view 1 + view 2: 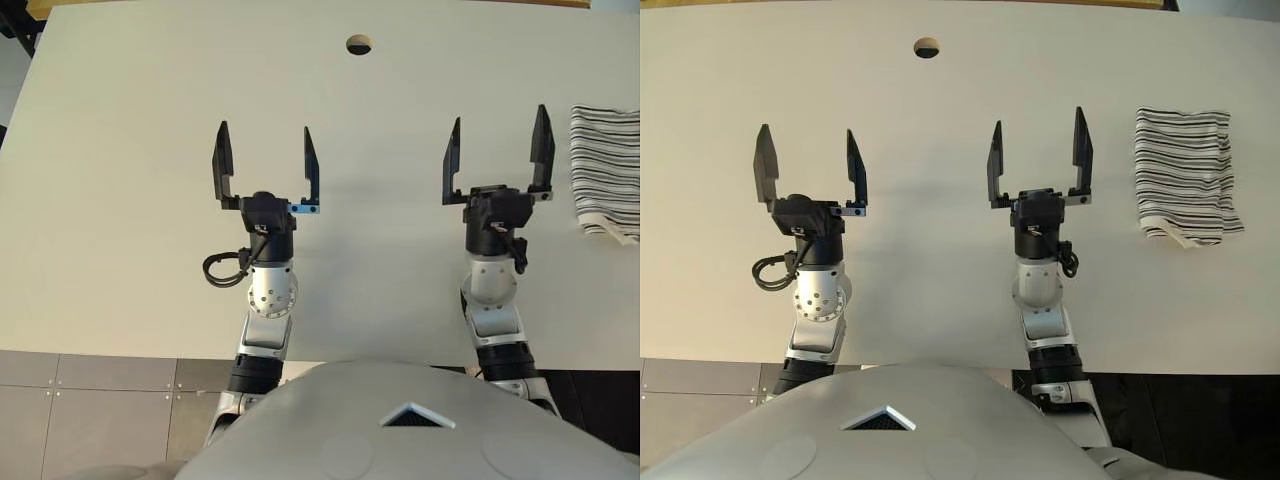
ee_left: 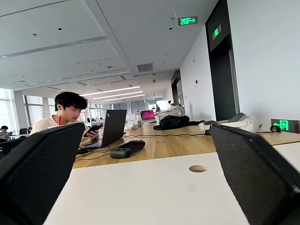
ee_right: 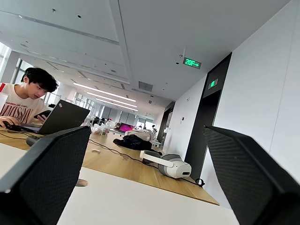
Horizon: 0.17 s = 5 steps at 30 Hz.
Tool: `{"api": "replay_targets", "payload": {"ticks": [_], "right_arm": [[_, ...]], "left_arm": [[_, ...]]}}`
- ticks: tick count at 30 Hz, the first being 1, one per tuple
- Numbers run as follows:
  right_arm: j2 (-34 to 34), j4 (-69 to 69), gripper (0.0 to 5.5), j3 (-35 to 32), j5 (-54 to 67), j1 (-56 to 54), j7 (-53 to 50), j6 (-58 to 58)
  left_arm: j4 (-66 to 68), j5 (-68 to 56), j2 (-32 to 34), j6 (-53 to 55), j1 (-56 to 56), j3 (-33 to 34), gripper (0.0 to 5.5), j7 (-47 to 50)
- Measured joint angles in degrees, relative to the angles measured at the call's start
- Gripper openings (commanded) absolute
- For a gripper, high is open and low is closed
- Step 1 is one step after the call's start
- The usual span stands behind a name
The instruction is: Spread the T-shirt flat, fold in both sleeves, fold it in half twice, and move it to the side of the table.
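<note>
Your T-shirt [image 1: 1185, 175] lies folded into a compact striped packet at the right side of the table [image 1: 120, 130], just beyond the right gripper [image 1: 500, 114] and not touching it. One near corner looks a little loose or turned out. Both pincers are spread wide and hold nothing. The left gripper [image 1: 265, 128] is over bare table left of centre and the right one is over bare table right of centre. Their fingers point toward the far edge, where a small round hole [image 1: 359, 44] sits. From this layout the folding and the move aside look done, so your job is probably a clean finish. Keep the jaws spread and lift both arms before you draw them back. Do not swing the right arm outward, since a finger could catch the packet's edge and undo the fold. If you choose to tidy the loose corner, come down on it from above with the right gripper. Press it flat rather than pinching it, and take care not to drag the packet toward the table's edge.
</note>
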Motion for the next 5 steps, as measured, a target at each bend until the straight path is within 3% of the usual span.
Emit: {"api": "replay_targets", "payload": {"ticks": [5], "right_arm": [[0.0, -0.7, 4.48, 0.0, -0.1, 0.8, 0.0, -0.3]], "left_arm": [[-1.2, 0.0, 0.0, -0.1, 0.8, 0.0, 4.45, -0.1]]}}
